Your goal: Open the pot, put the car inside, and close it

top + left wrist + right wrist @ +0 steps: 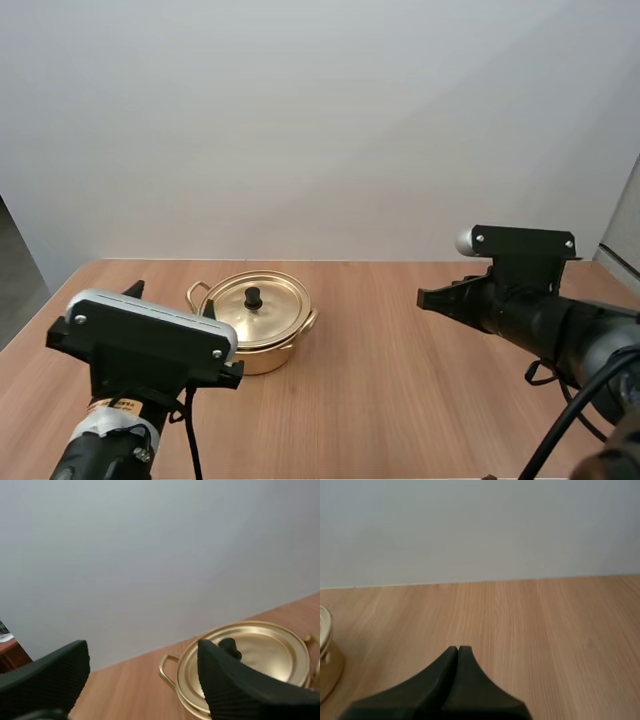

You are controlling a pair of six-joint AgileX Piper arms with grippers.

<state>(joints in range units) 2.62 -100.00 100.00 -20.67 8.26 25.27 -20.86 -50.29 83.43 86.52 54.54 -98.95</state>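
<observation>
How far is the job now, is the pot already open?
Nothing looks done yet: the lid sits closed on the pot. In hand: the left gripper is open near the lid's knob. The right gripper is shut over the table. Lifting the lid, loading, closing remain.

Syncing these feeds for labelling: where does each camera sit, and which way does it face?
High view: behind and above the arm bases, looking forward and down over the table; both arms show, the pot with its lid on ahead of the left one.
Left wrist view: on the left arm, facing the pot; the left gripper, open, in front.
Right wrist view: on the right arm, facing across the table to the wall; the right gripper is shut.
Shared: all three see the pot and table.
</observation>
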